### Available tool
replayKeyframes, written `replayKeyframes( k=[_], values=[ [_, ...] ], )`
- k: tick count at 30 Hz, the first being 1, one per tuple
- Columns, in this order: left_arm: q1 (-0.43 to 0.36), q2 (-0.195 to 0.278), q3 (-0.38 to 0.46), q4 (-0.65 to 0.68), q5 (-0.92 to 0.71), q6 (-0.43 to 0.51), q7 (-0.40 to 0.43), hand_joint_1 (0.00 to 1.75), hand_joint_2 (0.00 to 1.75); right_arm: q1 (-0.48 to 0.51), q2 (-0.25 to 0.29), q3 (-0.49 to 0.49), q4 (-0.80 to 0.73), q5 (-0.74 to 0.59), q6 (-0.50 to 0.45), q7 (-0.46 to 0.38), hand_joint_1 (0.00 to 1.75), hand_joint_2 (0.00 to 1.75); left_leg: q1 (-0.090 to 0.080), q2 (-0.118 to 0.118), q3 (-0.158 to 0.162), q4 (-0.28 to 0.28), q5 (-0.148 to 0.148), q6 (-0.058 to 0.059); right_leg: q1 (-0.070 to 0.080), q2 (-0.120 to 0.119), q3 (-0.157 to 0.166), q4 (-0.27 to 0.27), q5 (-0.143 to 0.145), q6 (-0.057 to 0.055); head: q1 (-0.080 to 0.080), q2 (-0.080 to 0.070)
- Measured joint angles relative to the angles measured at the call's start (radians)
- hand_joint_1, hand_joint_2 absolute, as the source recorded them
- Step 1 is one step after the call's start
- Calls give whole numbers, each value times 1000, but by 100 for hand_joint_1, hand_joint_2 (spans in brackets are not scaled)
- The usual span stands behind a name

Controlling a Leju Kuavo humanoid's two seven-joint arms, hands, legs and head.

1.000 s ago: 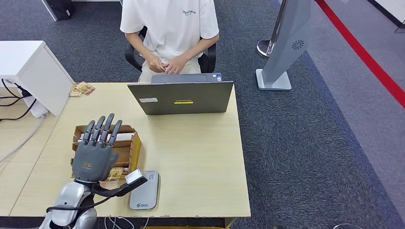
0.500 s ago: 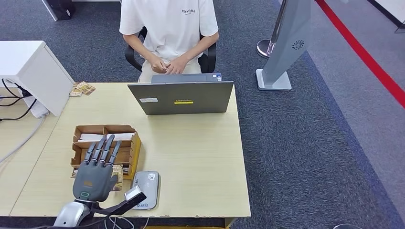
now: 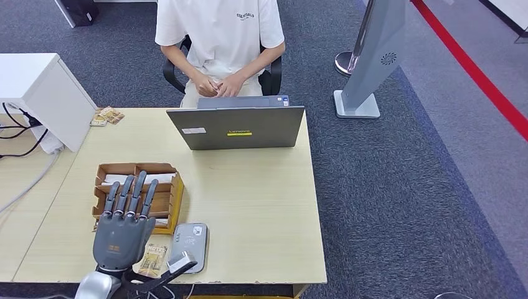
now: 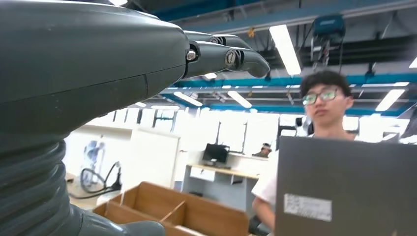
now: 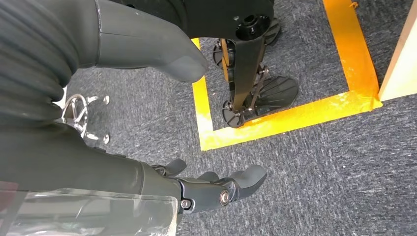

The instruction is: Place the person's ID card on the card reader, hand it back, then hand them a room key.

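Watching from beside the desk [image 3: 261, 205], I see the robot's left hand [image 3: 121, 233] up over the near corner, at about 7 o'clock on the desk top. Its fingers are straight and a little apart, and its thumb sticks out to the side. It holds nothing that I can make out. The right hand [image 5: 196, 189] hangs low over the carpet, loosely curled, with nothing in it.

The grey card reader [image 3: 190, 246] lies at 6 o'clock on the desk, with no card on its top. I cannot see the ID card anywhere. The person [image 3: 221, 37] sits at 12 o'clock behind the laptop [image 3: 235, 127] with both hands together, so the card may be there, but I cannot tell. A brown hotel key card [image 3: 152, 257] lies just beside the reader, at its 9 o'clock, near the cardboard tray [image 3: 177, 193].

I think the job is already under way. To do this step well, the left hand should reach toward 12 o'clock, passing beside the laptop lid, not over the tray. It should keep wide until the card is right between thumb and fingers, then pinch softly.
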Motion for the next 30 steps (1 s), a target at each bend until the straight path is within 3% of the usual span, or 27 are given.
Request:
replayKeyframes(
  k=[5,17,30],
  values=[
    [9,-12,0,-24,-6,-9,-4,0,175,0,1,0,0,-11,-4,8,0,175,0,0,0,0,0,0,0,0,0,0,0,0,0,0],
    [85,53,21,-68,-19,-330,120,0,175,5,1,-22,2,-46,-16,6,0,175,0,0,0,0,0,0,0,0,0,0,0,0,0,0],
    [93,85,87,-66,-11,-374,162,0,175,7,1,-25,3,-38,-16,12,0,175,0,0,0,0,0,0,0,0,0,0,0,0,0,0]
  ],
)
